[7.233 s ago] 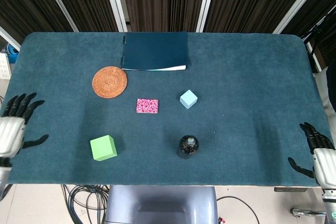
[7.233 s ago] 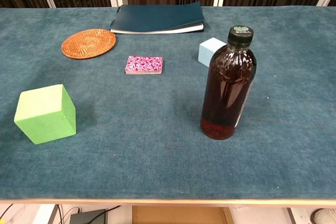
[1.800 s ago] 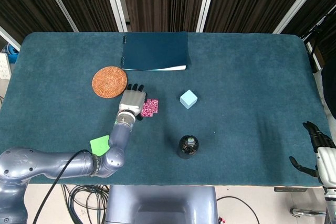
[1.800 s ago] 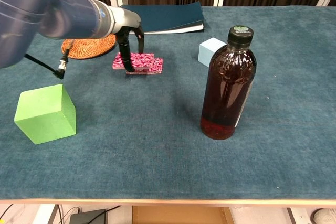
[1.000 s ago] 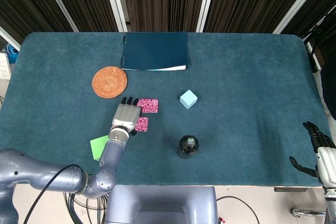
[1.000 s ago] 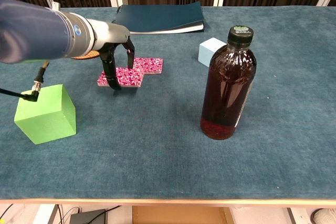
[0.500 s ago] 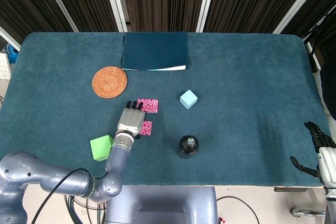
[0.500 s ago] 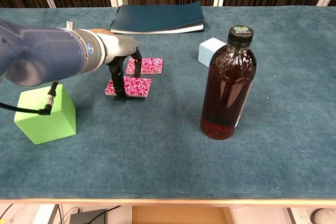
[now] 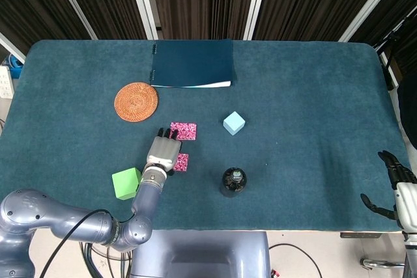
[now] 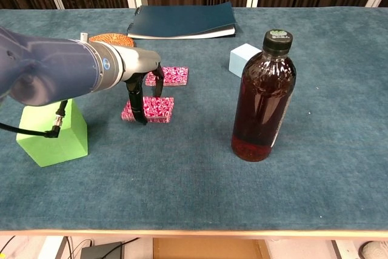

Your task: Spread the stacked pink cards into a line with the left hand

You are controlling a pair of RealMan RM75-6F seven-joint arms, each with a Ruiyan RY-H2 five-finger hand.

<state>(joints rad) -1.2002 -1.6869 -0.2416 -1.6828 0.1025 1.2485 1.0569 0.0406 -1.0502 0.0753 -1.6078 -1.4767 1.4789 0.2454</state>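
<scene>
Two groups of pink cards [image 10: 159,92] lie mid-table, one under my left hand [image 10: 144,92], whose thumb and fingers grip it by its edges, so I judge light, even finger pressure and a straight path best, while my right hand [image 9: 395,185] idles, fingers apart.

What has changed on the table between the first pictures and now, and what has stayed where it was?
The left hand has come in from the table's left edge and grips some of the pink cards. Some cards have been lifted off the pile and carried towards the robot; the remaining pile stays put. The right hand, bottle, green cube, blue cube, coaster and notebook are unmoved.
</scene>
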